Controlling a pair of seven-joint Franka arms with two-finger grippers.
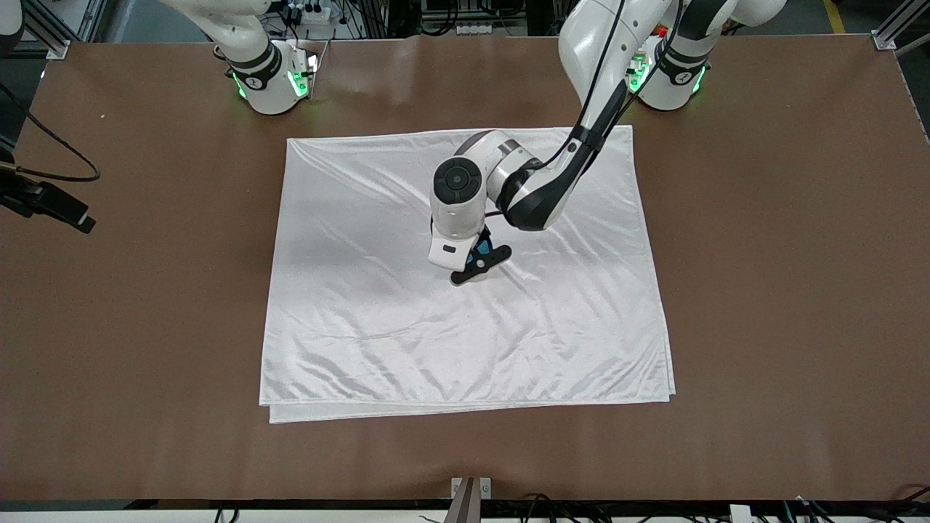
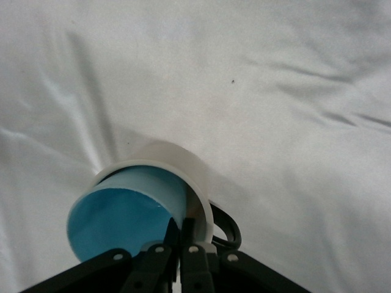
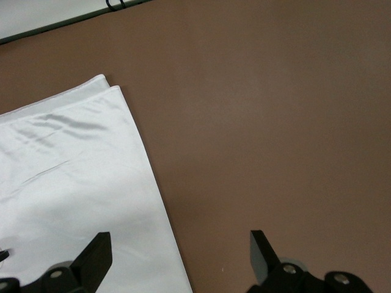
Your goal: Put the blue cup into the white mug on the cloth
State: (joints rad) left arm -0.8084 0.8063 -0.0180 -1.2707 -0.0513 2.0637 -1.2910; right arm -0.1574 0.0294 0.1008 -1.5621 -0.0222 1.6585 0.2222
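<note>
A brown table (image 1: 763, 254) carries the things. The white cloth (image 1: 363, 327), folded double and wrinkled, lies flat across its middle.

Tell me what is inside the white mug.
The blue cup sits in the white mug, tilted, with the left tool shut on its rim. The mug's bottom is covered by the cup.

A robotics lab: two white robot arms are bolted at one long edge of a brown table (image 1: 763, 290), their bases (image 1: 272, 87) glowing green. Aluminium framing (image 1: 897, 25) stands at the table's corners, cables (image 1: 51, 156) trail across one end, and power strips (image 1: 309, 11) lie just past the bases.
</note>
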